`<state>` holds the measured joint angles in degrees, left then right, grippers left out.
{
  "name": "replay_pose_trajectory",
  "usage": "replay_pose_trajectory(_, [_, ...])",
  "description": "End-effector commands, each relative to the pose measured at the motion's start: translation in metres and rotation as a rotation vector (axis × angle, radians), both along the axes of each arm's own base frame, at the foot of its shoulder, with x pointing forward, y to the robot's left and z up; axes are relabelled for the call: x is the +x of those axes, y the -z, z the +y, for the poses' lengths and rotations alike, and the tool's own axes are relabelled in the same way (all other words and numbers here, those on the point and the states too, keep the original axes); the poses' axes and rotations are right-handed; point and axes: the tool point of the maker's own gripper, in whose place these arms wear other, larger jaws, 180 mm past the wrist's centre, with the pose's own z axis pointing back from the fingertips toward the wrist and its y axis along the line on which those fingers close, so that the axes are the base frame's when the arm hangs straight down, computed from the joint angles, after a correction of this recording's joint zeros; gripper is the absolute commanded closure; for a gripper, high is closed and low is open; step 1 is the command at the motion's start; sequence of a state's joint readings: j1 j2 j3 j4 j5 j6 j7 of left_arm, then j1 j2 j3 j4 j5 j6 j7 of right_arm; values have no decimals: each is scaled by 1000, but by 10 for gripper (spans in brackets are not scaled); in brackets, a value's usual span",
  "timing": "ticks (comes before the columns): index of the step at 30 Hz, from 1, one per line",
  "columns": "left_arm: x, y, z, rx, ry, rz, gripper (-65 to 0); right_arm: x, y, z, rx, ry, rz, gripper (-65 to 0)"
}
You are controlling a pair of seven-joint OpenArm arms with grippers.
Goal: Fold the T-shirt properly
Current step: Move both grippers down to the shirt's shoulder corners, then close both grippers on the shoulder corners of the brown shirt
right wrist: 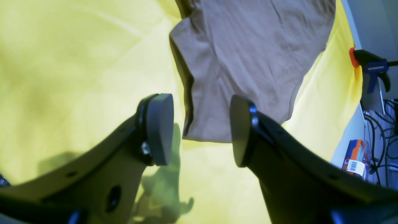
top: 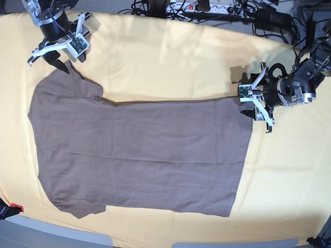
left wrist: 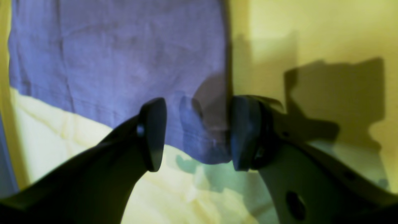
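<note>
The taupe T-shirt (top: 139, 150) lies spread flat on the pale yellow table cloth (top: 155, 51), sleeves to the left and hem to the right. My right gripper (top: 49, 63) hovers open at the far-left sleeve. In the right wrist view the sleeve (right wrist: 248, 46) reaches between the open fingers of the gripper (right wrist: 202, 130). My left gripper (top: 257, 118) is open at the far hem corner. In the left wrist view the shirt (left wrist: 118, 56) looks bluish and its corner lies between the open fingers of the gripper (left wrist: 199, 133). Neither gripper holds any fabric.
Cables and a power strip (top: 207, 10) run along the back edge. An orange and blue package lies beyond the table's edge. A red clamp (top: 15, 208) sits at the front left. The table's front edge (top: 62, 232) is close below the shirt.
</note>
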<state>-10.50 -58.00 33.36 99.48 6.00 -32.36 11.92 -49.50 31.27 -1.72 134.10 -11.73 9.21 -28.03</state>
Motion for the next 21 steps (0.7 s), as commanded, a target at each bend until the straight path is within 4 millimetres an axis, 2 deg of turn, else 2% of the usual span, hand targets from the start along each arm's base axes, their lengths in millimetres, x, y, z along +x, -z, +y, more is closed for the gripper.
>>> replay_pose_trajectory(1, [5, -8, 5, 11, 5, -15, -338, 2, -7, 0, 1, -6, -26, -316])
replay_pose_trajectory(7, [-5, -1, 10, 35, 27, 42, -338, 2, -7, 0, 1, -6, -26, -316])
replay_pose_trajectory(14, [-3, 5, 22, 97, 34, 31, -338, 2, -7, 0, 1, -5, -26, -316])
replay_pose_trajectory(21, [21, -6, 23, 87, -22, -105, -338, 3, -7, 0, 1, -5, -27, -316])
